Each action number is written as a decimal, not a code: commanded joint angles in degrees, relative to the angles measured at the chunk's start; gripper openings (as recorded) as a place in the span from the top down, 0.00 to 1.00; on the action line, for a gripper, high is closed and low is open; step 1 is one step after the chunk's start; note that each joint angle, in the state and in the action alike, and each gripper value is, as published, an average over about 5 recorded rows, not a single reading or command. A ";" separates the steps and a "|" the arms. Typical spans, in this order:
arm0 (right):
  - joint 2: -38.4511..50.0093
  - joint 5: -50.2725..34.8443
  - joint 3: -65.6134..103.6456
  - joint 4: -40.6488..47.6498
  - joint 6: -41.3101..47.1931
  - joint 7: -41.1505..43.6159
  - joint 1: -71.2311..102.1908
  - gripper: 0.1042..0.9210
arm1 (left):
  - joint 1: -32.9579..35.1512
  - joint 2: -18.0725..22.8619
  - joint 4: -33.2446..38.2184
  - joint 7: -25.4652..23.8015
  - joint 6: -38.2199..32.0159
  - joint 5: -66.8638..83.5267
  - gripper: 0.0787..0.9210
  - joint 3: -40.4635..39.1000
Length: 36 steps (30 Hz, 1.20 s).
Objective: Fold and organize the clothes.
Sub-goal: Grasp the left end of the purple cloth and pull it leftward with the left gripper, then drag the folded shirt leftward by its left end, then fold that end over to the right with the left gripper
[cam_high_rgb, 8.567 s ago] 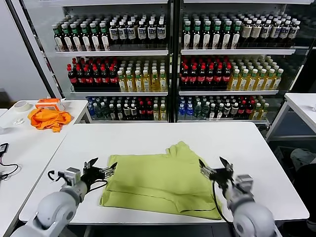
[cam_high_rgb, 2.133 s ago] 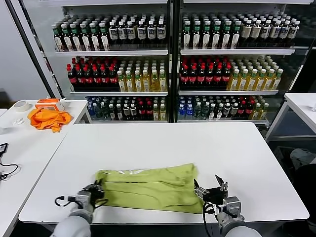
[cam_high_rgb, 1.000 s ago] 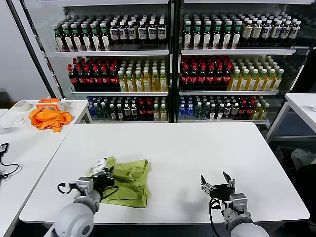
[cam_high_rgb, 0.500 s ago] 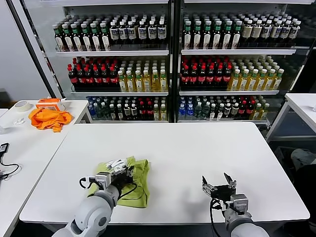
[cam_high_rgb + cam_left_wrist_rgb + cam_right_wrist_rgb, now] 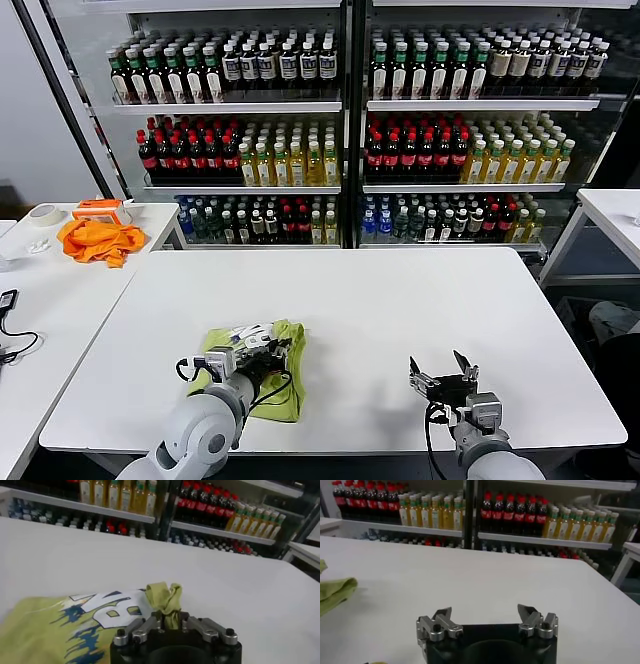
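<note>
The lime-green T-shirt (image 5: 283,378) lies folded into a small bundle on the white table (image 5: 400,300), near the front left. Its white and blue print (image 5: 107,607) faces up in the left wrist view. My left gripper (image 5: 262,345) moves above the bundle. Its jaws stand slightly apart around an upright pinch of green fabric (image 5: 167,597), with a thin gap on one side. My right gripper (image 5: 440,378) hovers open and holds nothing over bare table at the front right, well apart from the shirt, whose edge (image 5: 332,592) shows in the right wrist view.
An orange cloth (image 5: 98,240) and a tape roll (image 5: 43,214) lie on the side table at the far left. Glass-door coolers full of bottles (image 5: 340,130) stand behind the table. Another table corner (image 5: 610,210) shows at the right.
My left gripper has carried the shirt's edge to the right over the bundle, making it narrower, and its jaws have begun to part. The right gripper has moved a short way and slightly down.
</note>
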State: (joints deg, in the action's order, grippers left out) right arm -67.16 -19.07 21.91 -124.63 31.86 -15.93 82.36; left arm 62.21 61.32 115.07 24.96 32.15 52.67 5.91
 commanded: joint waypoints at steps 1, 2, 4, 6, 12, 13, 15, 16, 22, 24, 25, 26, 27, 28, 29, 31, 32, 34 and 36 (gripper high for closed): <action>0.05 -0.02 -0.12 0.18 0.03 0.03 -0.32 0.12 | 1.42 -2.88 4.73 -2.20 -4.38 0.06 0.59 5.79; 0.06 -0.04 -0.15 0.24 0.01 0.07 -0.44 0.12 | 2.03 -4.05 4.57 -2.38 -4.82 -0.84 0.55 7.80; 0.10 -0.09 -0.17 0.34 -0.05 0.17 -0.63 0.12 | 3.53 -6.20 3.13 -2.55 -4.75 -3.06 0.49 11.73; 0.13 -0.13 -0.26 0.52 -0.12 0.28 -0.88 0.12 | 5.68 -8.27 0.47 -2.59 -3.25 -5.49 0.43 15.96; 0.09 -0.08 -1.37 1.26 -0.26 0.33 -1.91 0.12 | 10.77 -9.88 -5.50 -2.77 -0.42 -10.52 0.23 20.33; 0.08 -0.06 -1.55 1.34 -0.27 0.33 -2.04 0.12 | 11.13 -9.62 -5.91 -2.97 -0.34 -11.40 0.19 20.09; 0.07 -0.03 -1.85 1.45 -0.28 0.32 -2.22 0.12 | 11.53 -8.89 -6.62 -3.41 -0.28 -12.85 0.15 19.15; 0.08 -0.02 -1.92 1.47 -0.28 0.32 -2.25 0.12 | 11.52 -8.52 -6.91 -3.60 -0.33 -13.25 0.13 18.61; 0.33 -0.02 -1.74 1.41 -0.33 0.37 -2.00 0.12 | 10.88 -6.36 -8.08 -4.70 -0.74 -14.22 0.12 15.57; 0.42 -0.03 -1.54 1.42 -0.38 0.41 -1.91 0.12 | 10.85 -6.01 -8.04 -5.24 -1.13 -14.34 0.12 14.83; 0.43 -0.04 -1.46 1.44 -0.40 0.42 -1.89 0.12 | 10.92 -5.90 -7.97 -5.45 -1.29 -14.55 0.12 14.52; 0.42 -0.05 -1.40 1.47 -0.43 0.43 -1.86 0.12 | 11.00 -5.81 -7.89 -5.66 -1.43 -14.94 0.12 14.20; 0.40 -0.05 -1.35 1.50 -0.45 0.44 -1.85 0.12 | 11.10 -5.72 -7.83 -5.82 -1.47 -15.47 0.12 13.89; 0.37 -0.05 -1.32 1.53 -0.47 0.45 -1.83 0.12 | 11.21 -5.65 -7.79 -5.90 -1.45 -16.02 0.12 13.64; 0.34 -0.06 -1.30 1.56 -0.50 0.46 -1.82 0.12 | 11.31 -5.58 -7.78 -5.97 -1.41 -16.51 0.12 13.39; 0.29 -0.05 -1.23 1.62 -0.56 0.49 -1.77 0.12 | 11.45 -5.47 -7.89 -6.10 -1.39 -17.14 0.12 13.05; 0.27 -0.05 -1.18 1.65 -0.60 0.50 -1.73 0.12 | 11.51 -5.43 -7.99 -6.22 -1.49 -17.24 0.12 12.97; 0.26 -0.05 -1.06 1.69 -0.66 0.52 -1.64 0.12 | 11.64 -5.39 -8.28 -6.64 -1.91 -17.33 0.12 12.93; 0.28 -0.06 -0.95 1.70 -0.69 0.54 -1.56 0.12 | 11.78 -5.38 -8.61 -7.18 -2.35 -17.34 0.13 13.00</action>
State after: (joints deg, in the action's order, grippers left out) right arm -66.87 -19.10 20.98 -122.98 31.21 -15.40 80.85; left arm 73.10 55.81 107.83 18.87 30.34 37.76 19.20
